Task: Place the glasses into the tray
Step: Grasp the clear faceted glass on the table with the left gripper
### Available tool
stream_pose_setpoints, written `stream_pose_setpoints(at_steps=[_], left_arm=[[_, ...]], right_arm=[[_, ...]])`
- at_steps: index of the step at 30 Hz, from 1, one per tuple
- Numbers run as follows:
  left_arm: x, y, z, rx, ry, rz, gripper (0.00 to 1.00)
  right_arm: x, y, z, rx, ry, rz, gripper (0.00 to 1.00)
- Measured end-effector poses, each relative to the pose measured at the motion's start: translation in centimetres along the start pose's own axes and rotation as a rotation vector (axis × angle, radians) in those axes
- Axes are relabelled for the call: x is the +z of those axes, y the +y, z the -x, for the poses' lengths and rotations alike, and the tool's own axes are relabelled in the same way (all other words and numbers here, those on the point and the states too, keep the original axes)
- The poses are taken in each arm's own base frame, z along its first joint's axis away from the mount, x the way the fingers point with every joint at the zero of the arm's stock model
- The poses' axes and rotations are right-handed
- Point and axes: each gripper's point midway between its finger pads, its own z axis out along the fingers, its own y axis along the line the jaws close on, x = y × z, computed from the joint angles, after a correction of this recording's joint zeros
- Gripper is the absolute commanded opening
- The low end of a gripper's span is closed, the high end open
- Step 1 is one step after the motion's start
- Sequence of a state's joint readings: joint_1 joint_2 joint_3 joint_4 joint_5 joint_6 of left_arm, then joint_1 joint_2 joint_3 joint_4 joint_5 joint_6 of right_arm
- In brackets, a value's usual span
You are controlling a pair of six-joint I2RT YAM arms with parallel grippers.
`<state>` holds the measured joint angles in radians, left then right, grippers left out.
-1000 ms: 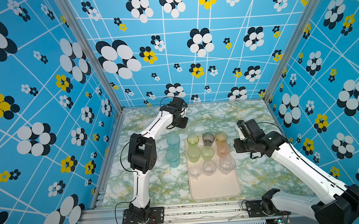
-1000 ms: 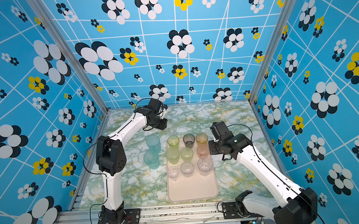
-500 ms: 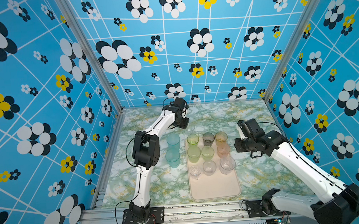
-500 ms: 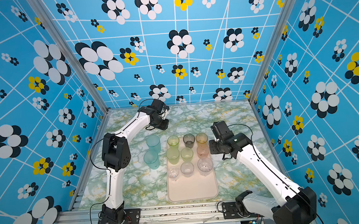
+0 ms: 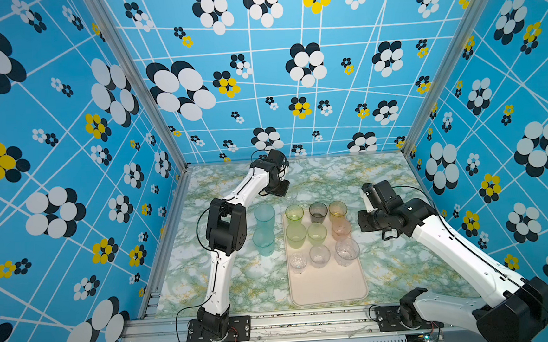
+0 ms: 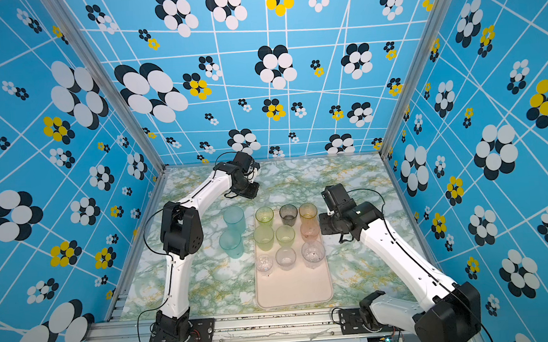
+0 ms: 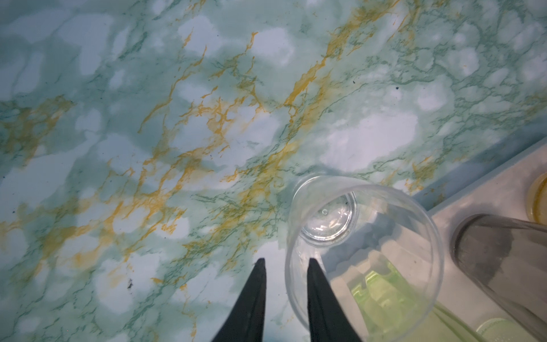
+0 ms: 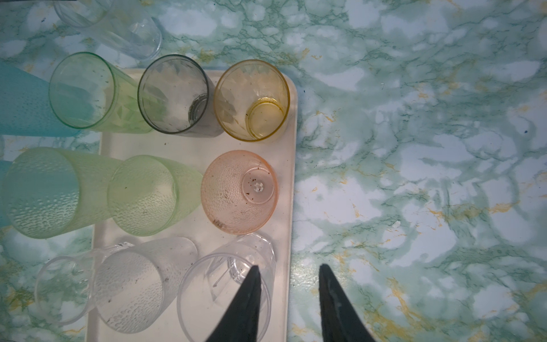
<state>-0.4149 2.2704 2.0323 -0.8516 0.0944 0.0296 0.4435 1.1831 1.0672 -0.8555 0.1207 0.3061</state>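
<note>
Near end of the tray (image 5: 326, 283) is bare. Nearest row on it: three clear glasses (image 5: 320, 256), upright. Next row: two light-green glasses (image 5: 296, 235) and a pink glass (image 5: 341, 229). The right gripper (image 8: 288, 266) is positioned level with that row, over the tray's right rim. Its jaws are moderately spread with nothing gripped. One finger (image 8: 248, 296) is seen over the right-hand clear glass, contact not determinable. Far row: green faceted glass (image 5: 294, 214), grey glass (image 5: 318, 211), amber glass (image 5: 337, 209). Two teal glasses (image 5: 264, 216) are stood on the surface (image 5: 382, 177) just left of the tray. Furthest: a lone clear glass (image 7: 364, 254) on the surface, off the tray, past its far-left corner. The left gripper (image 7: 284, 260) is set over its rim, jaws narrowly parted. The wall is straddled, one finger (image 7: 322, 296) inside and one outside, not seen clamped.
</note>
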Motion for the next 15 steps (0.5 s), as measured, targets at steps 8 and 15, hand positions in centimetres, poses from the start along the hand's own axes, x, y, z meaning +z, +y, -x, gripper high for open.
stream_pose_setpoints(at_steps=[8,15], left_arm=[[0.3,-0.3,0.5,0.016,-0.002,0.002,0.19],[1.6,-0.3,0.1,0.018,0.025,0.0,0.15]], right_arm=[[0.1,0.0,0.0,-0.003,0.004,0.001,0.35],[0.2,-0.1,0.0,0.001,0.006,-0.002,0.35]])
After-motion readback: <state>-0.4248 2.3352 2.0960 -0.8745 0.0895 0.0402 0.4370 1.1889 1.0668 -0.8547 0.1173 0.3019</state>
